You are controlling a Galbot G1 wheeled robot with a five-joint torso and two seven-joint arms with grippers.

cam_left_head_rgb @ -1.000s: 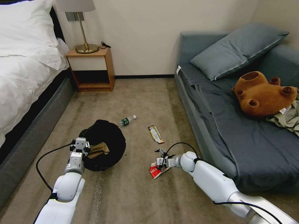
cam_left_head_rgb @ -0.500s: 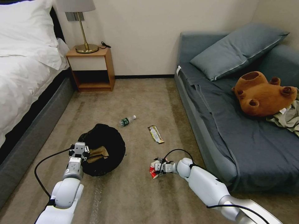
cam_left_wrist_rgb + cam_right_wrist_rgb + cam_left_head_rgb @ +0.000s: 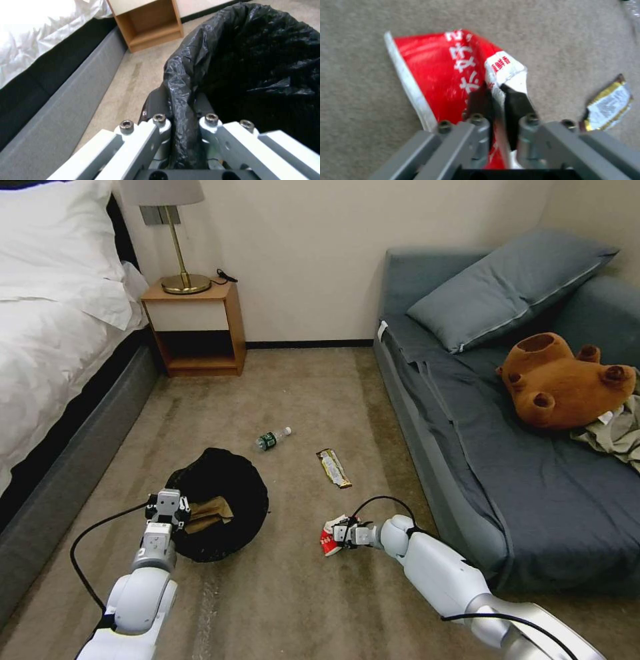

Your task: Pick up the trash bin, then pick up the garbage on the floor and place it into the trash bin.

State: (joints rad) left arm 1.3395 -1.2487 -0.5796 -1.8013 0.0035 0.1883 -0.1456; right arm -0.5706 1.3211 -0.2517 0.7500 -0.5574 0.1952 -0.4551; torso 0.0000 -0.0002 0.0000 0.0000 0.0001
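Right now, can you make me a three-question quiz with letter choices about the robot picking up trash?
1. Where is the tan paper bag?
A. inside the trash bin
B. on the sofa
C. on the nightstand

2. How many litter pieces still lie loose on the carpet?
A. none
B. two
C. five

3. What is the right gripper doing?
A. hanging open
B. pinching the snack packet
C. holding the lamp

Answers:
1 A, it lies in the bin's black liner.
2 B, just the bottle and bar wrapper.
3 B, its fingers are shut on the packet's edge.
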